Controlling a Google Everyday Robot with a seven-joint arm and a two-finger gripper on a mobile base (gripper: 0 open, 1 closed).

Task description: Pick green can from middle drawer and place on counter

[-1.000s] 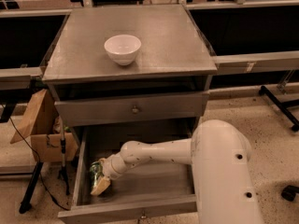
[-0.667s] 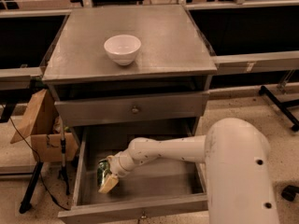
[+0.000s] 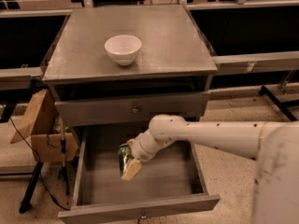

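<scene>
The green can [image 3: 123, 156] is held in my gripper [image 3: 127, 163], which is shut on it and lifted above the floor of the open middle drawer [image 3: 93, 181]. One pale fingertip [image 3: 131, 170] shows below the can. My white arm reaches in from the right, over the drawer's middle. The counter [image 3: 173, 41] is the grey metal top above, with a white bowl [image 3: 123, 49] on its left half.
A closed knobbed drawer front [image 3: 135, 109] sits between counter and open drawer. A cardboard box [image 3: 44, 129] and a black stand [image 3: 32, 190] are left of the cabinet. Dark benches run behind on both sides.
My gripper has lifted the green can off the drawer's left floor and carried it up and rightward toward the drawer's middle.
</scene>
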